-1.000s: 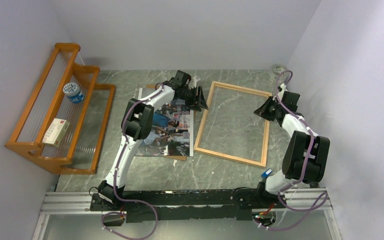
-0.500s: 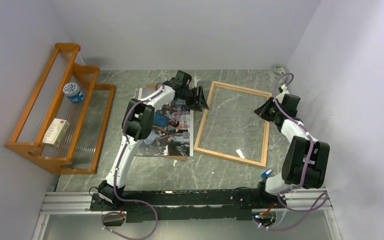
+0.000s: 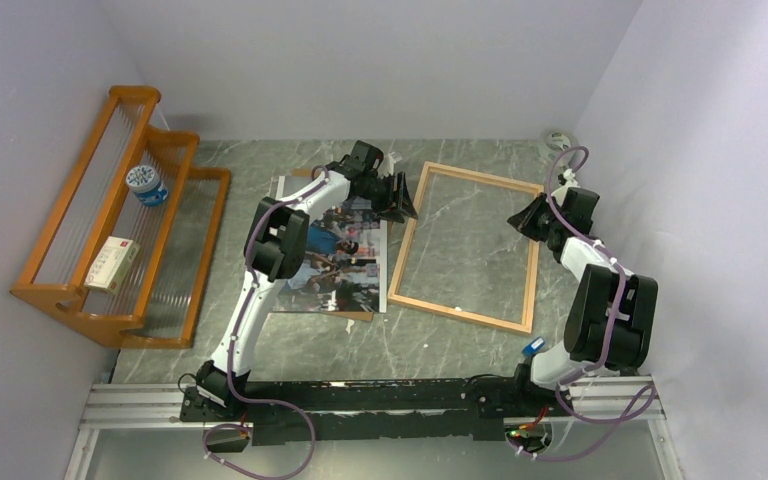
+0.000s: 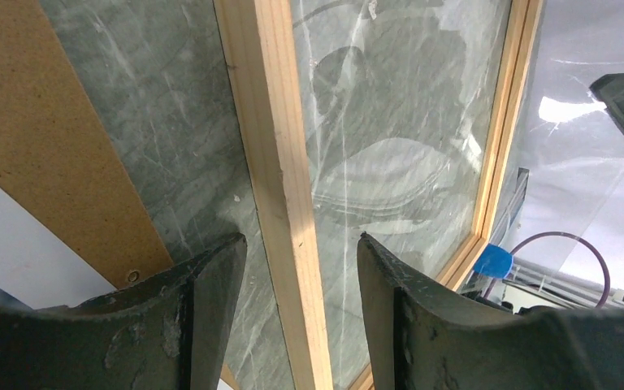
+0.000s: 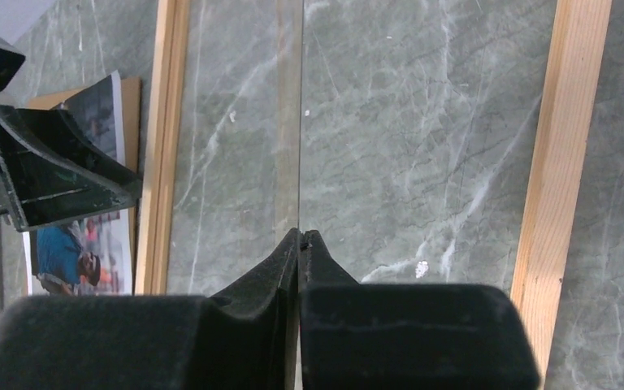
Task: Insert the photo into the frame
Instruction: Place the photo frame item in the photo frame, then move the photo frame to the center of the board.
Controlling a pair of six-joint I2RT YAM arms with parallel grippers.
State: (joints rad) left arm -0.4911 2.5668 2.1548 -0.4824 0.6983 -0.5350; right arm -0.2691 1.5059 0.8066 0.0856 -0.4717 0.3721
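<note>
Top external view, as from behind the arms: the frame (image 3: 465,247) lies flat on the grey marbled table (image 3: 290,345), tilted a little out of square with it. The photo (image 3: 345,265) lies face up just beside the frame's left rail, outside the frame, on a brown backing board (image 3: 360,316) whose corner pokes out toward the arm bases. The left gripper (image 3: 398,200) hangs over the far end of that left rail. From the left wrist its fingers (image 4: 203,317) are spread wide, one on each side of the rail and clear of the wood, gripping nothing. The right gripper (image 3: 520,220) sits at the frame's right rail, near the far corner. From the right wrist camera, the right gripper's fingers (image 5: 252,284) are pressed tight together. A thin straight line runs from their tips across the frame's opening. It may be the edge of a clear sheet, but I cannot tell whether they pinch it. Well off to the left of the frame stands an orange rack (image 3: 110,325) holding a blue-and-white tub (image 3: 146,185) and a small box (image 3: 112,263).
</note>
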